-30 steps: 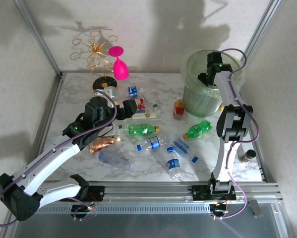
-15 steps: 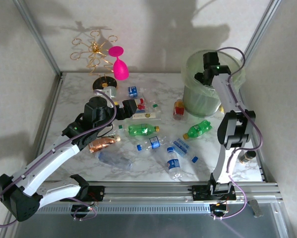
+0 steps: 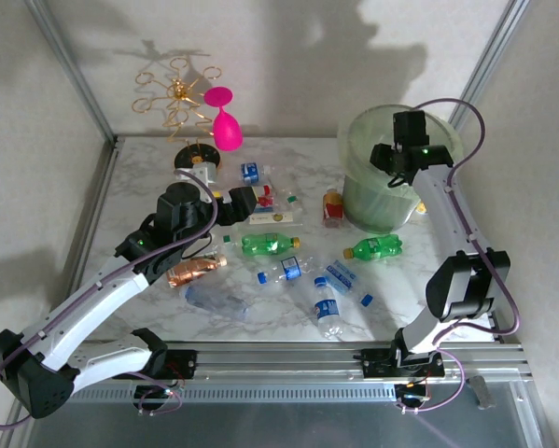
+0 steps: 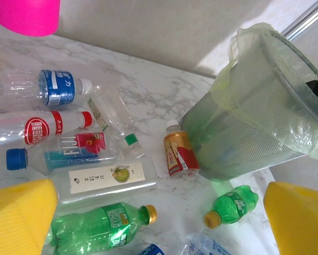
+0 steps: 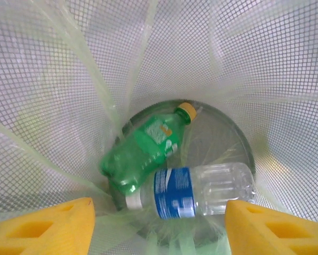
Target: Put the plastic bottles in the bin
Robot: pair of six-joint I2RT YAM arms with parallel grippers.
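1. The right hand (image 5: 159, 215) is hanging over the mouth of the large round pale-green bin (image 3: 363, 201), whose wall is mesh under a thin plastic liner. Its yellow fingers (image 5: 47, 226) are standing well apart with nothing between them.
2. The bin is standing at the far right of the white marbled counter (image 3: 139, 201).
3. On the bin's bottom, a green plastic bottle with a yellow cap (image 5: 145, 149) and a clear plastic bottle with a blue label (image 5: 198, 191) are lying touching each other.
4. The left hand (image 4: 159, 207) is hovering over the counter's left-middle. It is spread wide and gripping nothing.
5. Beyond the left hand a cluster of bottles is lying flat: a clear bottle with a blue band and white cap (image 4: 52, 87), a clear bottle with a red label and red cap (image 4: 42, 127), a square clear bottle with a blue cap (image 4: 63, 156), and a long green bottle with a gold cap (image 4: 100, 228).
6. A small red-and-gold bottle (image 4: 177, 154) is sitting just beside the bin's wall, and a short green bottle with an orange cap (image 4: 233, 204) is lying near the bin.
7. Nearer the arm bases, a copper-coloured bottle (image 3: 193, 271), a crushed clear bottle (image 3: 214, 301) and a clear blue-labelled bottle (image 3: 328, 313) are lying apart from one another.
8. At the far left, a pink wine glass (image 3: 225, 126) is showing foot uppermost beside a gold wire rack (image 3: 178, 98).
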